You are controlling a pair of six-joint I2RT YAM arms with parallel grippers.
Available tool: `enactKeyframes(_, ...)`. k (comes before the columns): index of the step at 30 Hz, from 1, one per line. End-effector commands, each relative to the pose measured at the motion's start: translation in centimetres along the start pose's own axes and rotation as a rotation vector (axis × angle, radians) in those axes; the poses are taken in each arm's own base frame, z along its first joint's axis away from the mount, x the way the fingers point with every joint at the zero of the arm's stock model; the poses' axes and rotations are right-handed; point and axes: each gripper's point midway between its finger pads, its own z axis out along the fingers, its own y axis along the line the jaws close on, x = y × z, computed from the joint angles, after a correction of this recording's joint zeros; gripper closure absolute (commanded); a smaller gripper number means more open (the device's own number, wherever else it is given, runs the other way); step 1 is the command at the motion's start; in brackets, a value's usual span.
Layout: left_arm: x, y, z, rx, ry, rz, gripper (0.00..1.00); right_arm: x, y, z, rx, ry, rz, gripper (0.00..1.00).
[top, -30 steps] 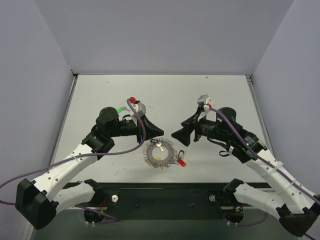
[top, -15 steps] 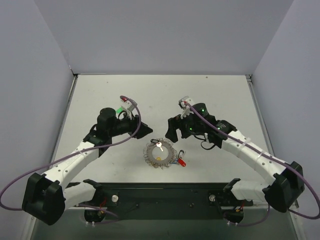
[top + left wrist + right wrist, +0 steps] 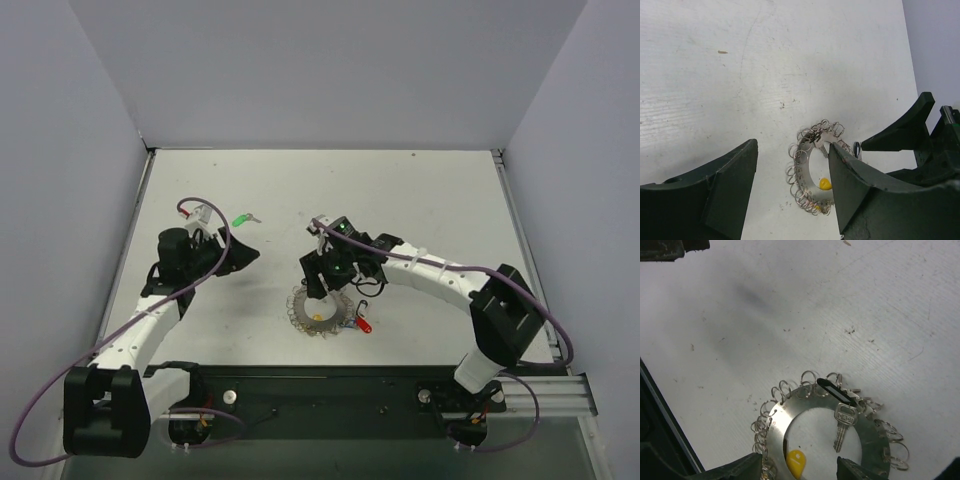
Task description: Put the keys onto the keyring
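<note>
The keyring (image 3: 320,308) lies flat at lower centre, just below the right gripper (image 3: 317,277), whose jaws stand apart and empty. The left gripper (image 3: 248,256), likewise spread and empty, sits farther left, near a green key (image 3: 243,218).

keyring (image 3: 871,432): 1 | green key (image 3: 242,219): 1 | red key (image 3: 364,325): 1 | yellow key (image 3: 795,461): 1 | silver key (image 3: 842,421): 1
</note>
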Motion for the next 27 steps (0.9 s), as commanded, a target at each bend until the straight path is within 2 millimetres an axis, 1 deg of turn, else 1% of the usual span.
enactKeyframes(1,-0.4,-0.5,-0.2,0.037,-0.019,-0.024,0.32,-1.4,2.3,0.6,-0.107,0.003,0.024,0.44)
enactKeyframes(4,-0.2,-0.6,0.1,0.047,-0.008,-0.029,0.32,-0.9,2.7,2.4,-0.122,0.052,0.050,0.46)
enactKeyframes(7,-0.1,-0.5,0.1,0.047,-0.006,-0.028,0.32,-0.4,2.9,3.4,-0.121,0.074,0.068,0.46)
enactKeyframes(8,-0.2,-0.5,0.1,0.047,-0.006,-0.027,0.32,-0.5,2.5,3.6,-0.095,0.071,0.076,0.46)
enactKeyframes(11,-0.2,-0.6,0.1,0.049,-0.008,-0.024,0.32,-0.9,1.9,4.1,-0.059,0.061,0.091,0.46)
enactKeyframes(21,0.0,-0.5,0.3,0.053,0.007,-0.022,0.32,-2.4,1.1,5.2,0.008,0.040,0.155,0.48)
enactKeyframes(25,0.1,-0.5,0.4,0.057,0.012,-0.026,0.32,-2.3,0.8,5.7,0.030,0.060,0.181,0.54)
enactKeyframes(27,0.0,-0.5,0.4,0.060,0.010,-0.030,0.32,-2.2,0.7,5.8,0.034,0.065,0.188,0.55)
